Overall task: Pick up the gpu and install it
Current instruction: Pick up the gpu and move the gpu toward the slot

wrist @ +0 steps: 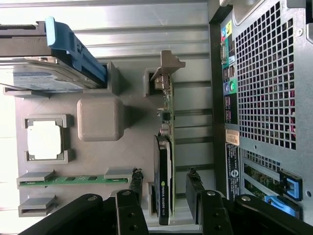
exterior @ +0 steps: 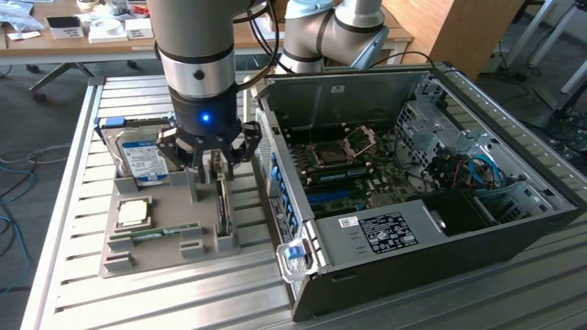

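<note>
While the hard drive [exterior: 142, 159] leans at the exterior view's left end of the grey tray [exterior: 124, 265], the gpu [exterior: 223, 210] stands on edge in a slot further right. The gripper [exterior: 213, 157] hangs over it, jaws spread, its fingers [wrist: 195, 183] flanking the card and grasping nothing. A sound grasp likely needs both sides closing evenly, keeping the card upright, clear of the open computer case [exterior: 513, 227] at the right.

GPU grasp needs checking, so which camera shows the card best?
The wrist view: the gpu stands on edge in its holder, bracket, green board and black fan visible, between the fingers of the open gripper. In the exterior view the gpu is a thin dark edge below the gripper.
</note>
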